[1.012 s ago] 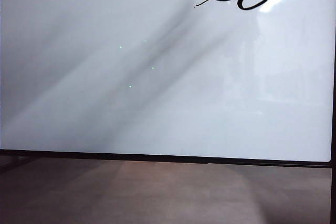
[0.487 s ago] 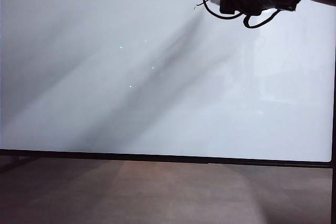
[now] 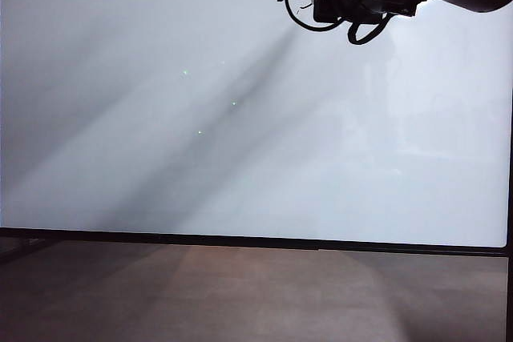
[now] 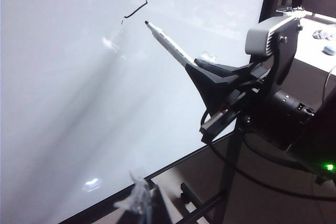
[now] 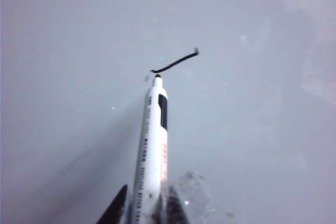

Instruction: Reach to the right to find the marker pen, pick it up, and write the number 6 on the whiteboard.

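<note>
Marker pen [image 5: 153, 150] sits clamped in the right gripper [image 5: 149, 203] at the whiteboard's [image 3: 240, 158] upper right, long axis aimed tip-first at a short slanted stroke [image 5: 176, 61]. Left gripper [image 4: 137, 198] is mostly cropped; jaws unreadable.

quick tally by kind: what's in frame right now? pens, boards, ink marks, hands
marker pen: 1, held in the right hand
whiteboard: 1
ink stroke: 1, short slanted line
hands: 2, the right plus the left hand
Total: 5
</note>
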`<state>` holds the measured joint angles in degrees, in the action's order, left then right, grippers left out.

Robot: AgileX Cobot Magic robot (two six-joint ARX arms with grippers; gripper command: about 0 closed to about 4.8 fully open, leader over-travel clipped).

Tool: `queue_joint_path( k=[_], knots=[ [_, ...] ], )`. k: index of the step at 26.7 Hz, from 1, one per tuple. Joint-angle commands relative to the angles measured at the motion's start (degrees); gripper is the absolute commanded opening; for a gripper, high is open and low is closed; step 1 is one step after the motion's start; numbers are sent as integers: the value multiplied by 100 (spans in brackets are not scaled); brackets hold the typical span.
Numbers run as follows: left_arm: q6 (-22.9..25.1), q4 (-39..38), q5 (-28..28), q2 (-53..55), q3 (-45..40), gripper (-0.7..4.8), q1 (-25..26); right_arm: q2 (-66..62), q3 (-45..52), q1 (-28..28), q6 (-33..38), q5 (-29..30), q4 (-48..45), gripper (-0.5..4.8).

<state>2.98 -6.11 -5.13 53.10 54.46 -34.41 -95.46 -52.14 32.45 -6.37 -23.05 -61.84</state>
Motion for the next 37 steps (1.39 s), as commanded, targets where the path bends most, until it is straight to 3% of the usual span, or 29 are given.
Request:
queue_joint_path(
  k=[1,5,12,37],
  knots=[
    [0,98,-9,-15,26,-7,-11,37,-28,26,188,-286,-111,-2],
    [0,101,-9,-13,26,-7,-11,37,-166,26,619,-315,129,-2],
    [0,103,-13,-15,26,-7,-11,35,-782,13,162,229,1123,-1],
    [2,107,-20,-15,26,-7,-11,-249,-894,-448,-17,890,1010,-1]
  ],
)
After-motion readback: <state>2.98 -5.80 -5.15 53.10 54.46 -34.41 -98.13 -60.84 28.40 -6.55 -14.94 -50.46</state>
